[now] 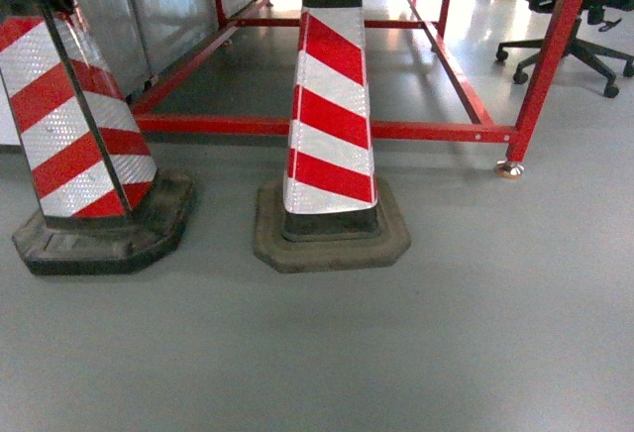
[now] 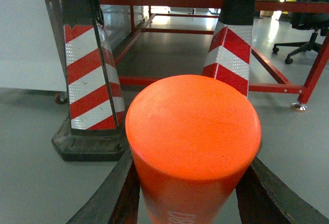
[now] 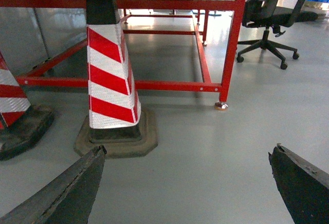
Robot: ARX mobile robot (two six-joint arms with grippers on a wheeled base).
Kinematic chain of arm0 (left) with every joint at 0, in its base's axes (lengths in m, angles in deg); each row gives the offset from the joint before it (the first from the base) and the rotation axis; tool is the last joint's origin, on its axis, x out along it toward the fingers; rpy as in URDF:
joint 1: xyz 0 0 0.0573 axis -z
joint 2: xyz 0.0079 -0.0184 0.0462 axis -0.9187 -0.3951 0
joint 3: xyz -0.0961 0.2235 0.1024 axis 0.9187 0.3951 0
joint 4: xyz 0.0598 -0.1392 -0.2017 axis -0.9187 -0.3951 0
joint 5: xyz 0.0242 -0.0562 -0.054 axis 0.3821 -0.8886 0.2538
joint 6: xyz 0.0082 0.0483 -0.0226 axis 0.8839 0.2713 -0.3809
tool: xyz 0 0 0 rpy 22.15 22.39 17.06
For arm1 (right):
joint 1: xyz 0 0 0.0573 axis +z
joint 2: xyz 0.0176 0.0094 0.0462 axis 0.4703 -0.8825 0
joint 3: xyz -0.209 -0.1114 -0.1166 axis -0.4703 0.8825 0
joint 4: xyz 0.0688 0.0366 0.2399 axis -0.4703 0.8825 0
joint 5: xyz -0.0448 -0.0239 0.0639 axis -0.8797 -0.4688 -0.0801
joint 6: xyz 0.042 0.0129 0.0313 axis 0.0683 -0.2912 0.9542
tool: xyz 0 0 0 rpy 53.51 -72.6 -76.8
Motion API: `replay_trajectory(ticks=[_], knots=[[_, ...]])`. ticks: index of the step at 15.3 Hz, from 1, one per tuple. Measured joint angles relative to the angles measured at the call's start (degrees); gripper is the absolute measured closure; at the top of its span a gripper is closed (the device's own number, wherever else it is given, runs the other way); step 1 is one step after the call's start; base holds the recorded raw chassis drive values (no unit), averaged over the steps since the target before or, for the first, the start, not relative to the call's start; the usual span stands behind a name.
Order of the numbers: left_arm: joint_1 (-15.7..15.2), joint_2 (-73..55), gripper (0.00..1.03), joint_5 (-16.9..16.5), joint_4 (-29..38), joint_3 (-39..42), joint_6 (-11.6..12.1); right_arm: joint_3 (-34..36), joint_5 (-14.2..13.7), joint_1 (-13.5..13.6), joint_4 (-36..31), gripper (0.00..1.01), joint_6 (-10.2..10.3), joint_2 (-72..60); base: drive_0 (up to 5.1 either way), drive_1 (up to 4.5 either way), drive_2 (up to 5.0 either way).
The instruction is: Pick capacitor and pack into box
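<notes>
A thick orange cylinder with white lettering on its side, the capacitor, fills the middle of the left wrist view. My left gripper is shut on it, with a dark finger pressed against each side. My right gripper is open, its two dark fingertips far apart over bare grey floor with nothing between them. The box is out of view in all three views. Neither gripper shows in the head view.
Two red-and-white striped traffic cones stand on the grey floor ahead, one in the middle and one at the left. Behind them runs a low red metal frame. A black office chair stands at the far right.
</notes>
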Motion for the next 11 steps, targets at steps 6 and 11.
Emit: replay_trajectory(ticks=[6,11], knots=[[0.00,0.00,0.62,-0.02,0.15,0.00,0.00,0.00,-0.02,0.00,-0.02,0.03,0.00,0.00,0.0,3.93,-4.0],[0.00,-0.02,0.62,-0.02,0.26,0.00,0.00,0.00,0.00,0.00,0.07,0.03,0.00,0.00,-0.1,3.90,-4.1]])
